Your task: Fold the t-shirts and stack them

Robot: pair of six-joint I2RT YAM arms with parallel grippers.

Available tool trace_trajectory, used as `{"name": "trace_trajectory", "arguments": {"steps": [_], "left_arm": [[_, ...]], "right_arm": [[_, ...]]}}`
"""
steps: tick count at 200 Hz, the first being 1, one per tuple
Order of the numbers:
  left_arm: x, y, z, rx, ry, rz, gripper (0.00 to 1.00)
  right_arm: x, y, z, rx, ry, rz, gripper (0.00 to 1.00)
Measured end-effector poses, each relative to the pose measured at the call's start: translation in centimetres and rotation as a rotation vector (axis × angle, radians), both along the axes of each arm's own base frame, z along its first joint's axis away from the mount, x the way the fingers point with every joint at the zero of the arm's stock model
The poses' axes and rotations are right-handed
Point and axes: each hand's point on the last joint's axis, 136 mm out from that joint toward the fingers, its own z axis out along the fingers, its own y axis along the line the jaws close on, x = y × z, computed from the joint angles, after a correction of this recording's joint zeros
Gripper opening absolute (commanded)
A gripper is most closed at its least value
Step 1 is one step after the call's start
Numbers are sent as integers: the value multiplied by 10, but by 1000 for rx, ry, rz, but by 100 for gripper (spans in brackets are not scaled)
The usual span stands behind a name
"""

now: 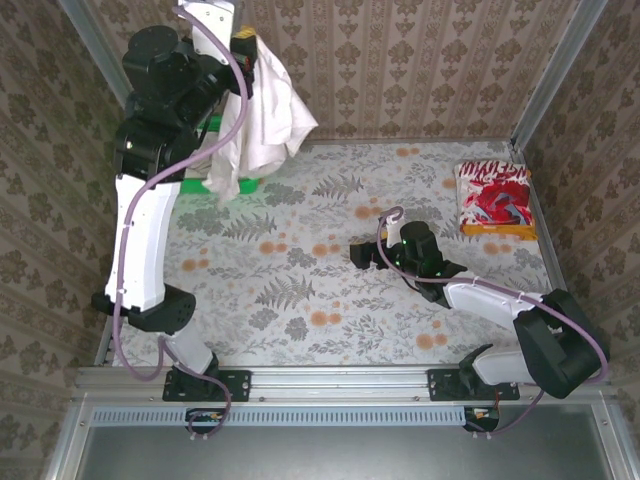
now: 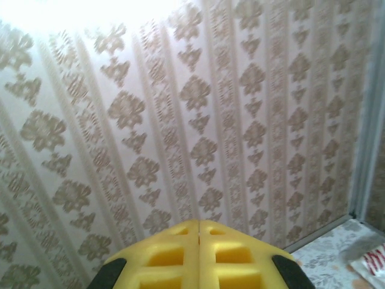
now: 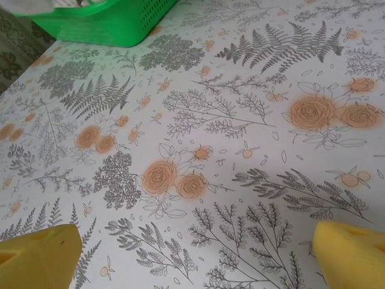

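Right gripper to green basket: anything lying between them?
Nothing. From the right gripper to the green basket there is just bare floral tablecloth, seen in the right wrist view.

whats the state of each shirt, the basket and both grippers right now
off-white t-shirt: unfolded, hanging in the air from the left gripper
red-and-white t-shirt: folded, lying flat at the far right of the table
green basket: upright on the table, far left
left gripper: shut on the off-white t-shirt
right gripper: open, empty, low over the table
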Motion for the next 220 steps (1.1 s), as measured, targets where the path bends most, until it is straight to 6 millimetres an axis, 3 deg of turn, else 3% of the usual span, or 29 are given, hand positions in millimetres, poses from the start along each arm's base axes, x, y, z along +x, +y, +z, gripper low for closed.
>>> {"name": "trace_trajectory", "arguments": {"steps": [45, 74, 98, 129, 153, 159, 165, 178, 195, 220], "left_arm": [[-51, -45, 13, 38, -67, -142, 0], [-58, -66, -7, 76, -33, -182, 0], [-48, -86, -53, 117, 70, -208, 0], [-24, -123, -150, 142, 291, -253, 0], [-21, -153, -221, 138, 460, -302, 0], [-22, -162, -236, 133, 500, -318, 7], [-24, -172, -249, 125, 534, -338, 21], [-30, -193, -272, 104, 590, -387, 56], [-45, -215, -297, 71, 646, -449, 96], [-60, -228, -320, 40, 685, -479, 100]], "right_arm": [[-1, 6, 2, 10, -11, 14, 100], [-7, 5, 6, 19, -28, 16, 100], [-22, -7, 18, 41, -75, 1, 100], [-49, -35, 49, 83, -188, -57, 100], [-71, -60, 81, 124, -283, -119, 100], [-77, -66, 89, 138, -302, -134, 100], [-82, -71, 96, 153, -318, -145, 100], [-92, -80, 105, 178, -341, -162, 100], [-100, -86, 103, 185, -324, -175, 100], [-100, -87, 80, 147, -236, -185, 100]]}}
